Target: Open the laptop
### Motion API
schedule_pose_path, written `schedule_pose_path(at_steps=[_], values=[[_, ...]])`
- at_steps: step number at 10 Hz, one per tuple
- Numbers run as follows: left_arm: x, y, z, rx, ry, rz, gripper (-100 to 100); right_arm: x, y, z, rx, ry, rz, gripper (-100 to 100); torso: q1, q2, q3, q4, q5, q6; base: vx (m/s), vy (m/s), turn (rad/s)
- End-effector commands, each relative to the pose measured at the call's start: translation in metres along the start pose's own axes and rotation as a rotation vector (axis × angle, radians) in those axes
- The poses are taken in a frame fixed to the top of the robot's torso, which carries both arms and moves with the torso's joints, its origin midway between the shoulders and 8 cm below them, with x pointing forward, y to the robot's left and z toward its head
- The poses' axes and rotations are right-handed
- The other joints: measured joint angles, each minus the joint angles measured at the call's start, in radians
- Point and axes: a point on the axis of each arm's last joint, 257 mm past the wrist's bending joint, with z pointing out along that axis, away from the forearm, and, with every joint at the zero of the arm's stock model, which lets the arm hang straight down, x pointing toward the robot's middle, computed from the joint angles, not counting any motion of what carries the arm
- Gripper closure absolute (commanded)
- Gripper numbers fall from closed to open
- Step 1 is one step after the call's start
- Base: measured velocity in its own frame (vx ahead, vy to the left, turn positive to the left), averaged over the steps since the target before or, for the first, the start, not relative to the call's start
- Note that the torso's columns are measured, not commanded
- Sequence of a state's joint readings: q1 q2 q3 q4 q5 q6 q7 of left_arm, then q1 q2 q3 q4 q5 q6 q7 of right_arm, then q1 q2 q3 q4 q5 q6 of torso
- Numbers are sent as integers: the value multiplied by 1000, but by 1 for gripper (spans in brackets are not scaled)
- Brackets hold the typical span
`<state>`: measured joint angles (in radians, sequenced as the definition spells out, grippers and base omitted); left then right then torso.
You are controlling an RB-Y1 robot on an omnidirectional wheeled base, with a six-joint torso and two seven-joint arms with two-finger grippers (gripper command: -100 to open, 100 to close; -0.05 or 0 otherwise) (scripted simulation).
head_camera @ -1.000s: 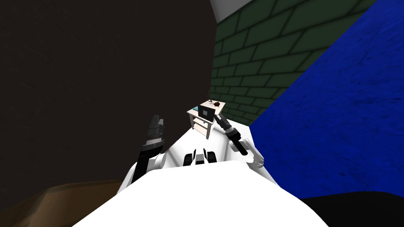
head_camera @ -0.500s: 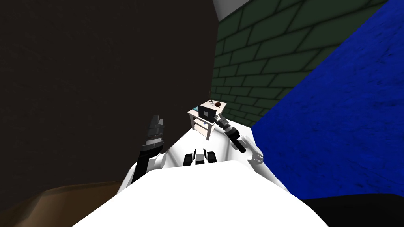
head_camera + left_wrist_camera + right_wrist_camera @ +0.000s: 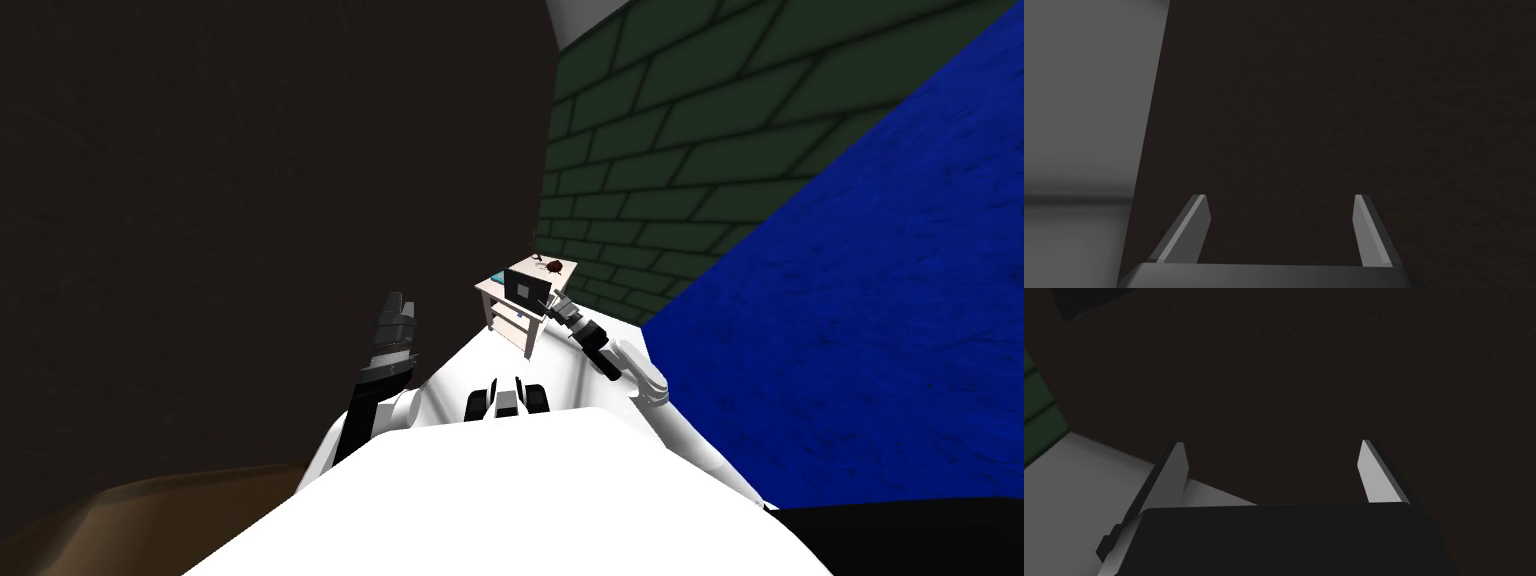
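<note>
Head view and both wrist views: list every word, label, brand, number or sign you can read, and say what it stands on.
None can be read.
The laptop bears a pale mark, too small to tell whether it is text.

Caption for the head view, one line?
Right hand beside the dark-screened laptop on a small white table; left hand raised, open.

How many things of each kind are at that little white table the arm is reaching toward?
Small white table: 1
Laptop: 1
Small reddish-brown object, too small to name: 1
Teal item, too small to name: 1
Total: 4
</note>
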<state>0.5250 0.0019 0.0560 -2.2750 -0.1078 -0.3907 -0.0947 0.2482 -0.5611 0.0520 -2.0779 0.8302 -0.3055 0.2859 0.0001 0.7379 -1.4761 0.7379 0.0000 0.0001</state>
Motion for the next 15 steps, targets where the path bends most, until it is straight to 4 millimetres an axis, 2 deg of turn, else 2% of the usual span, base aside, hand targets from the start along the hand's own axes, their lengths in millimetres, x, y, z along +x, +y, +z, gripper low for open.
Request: schedule_pose_path(at_steps=[1,2,5,6,13,14,15], values=[[0,0,0,0,0,0,0,16,-14,1,-10,64,-160,-100,0,0,0,0,0,0,49,-13,49],[0,0,0,0,0,0,0,17,-14,1,-12,68,-173,-100,0,0,0,0,0,0,39,-10,18],[0,0,0,0,0,0,0,34,-34,1,-28,141,-376,-100,0,0,0,0,0,0,49,-13,41],[0,0,0,0,0,0,0,35,-34,1,-29,143,-384,-100,-1,-1,0,0,0,0,42,-15,12],[0,0,0,0,0,0,0,51,-74,-2,-69,249,-735,-100,0,1,1,0,0,0,40,-9,28],[0,0,0,0,0,0,0,50,-71,-1,-66,241,-705,-100,0,0,0,0,0,0,17,-6,7],[0,0,0,0,0,0,0,46,-78,-1,-62,244,-710,-100,0,1,1,0,0,0,88,71,29]])
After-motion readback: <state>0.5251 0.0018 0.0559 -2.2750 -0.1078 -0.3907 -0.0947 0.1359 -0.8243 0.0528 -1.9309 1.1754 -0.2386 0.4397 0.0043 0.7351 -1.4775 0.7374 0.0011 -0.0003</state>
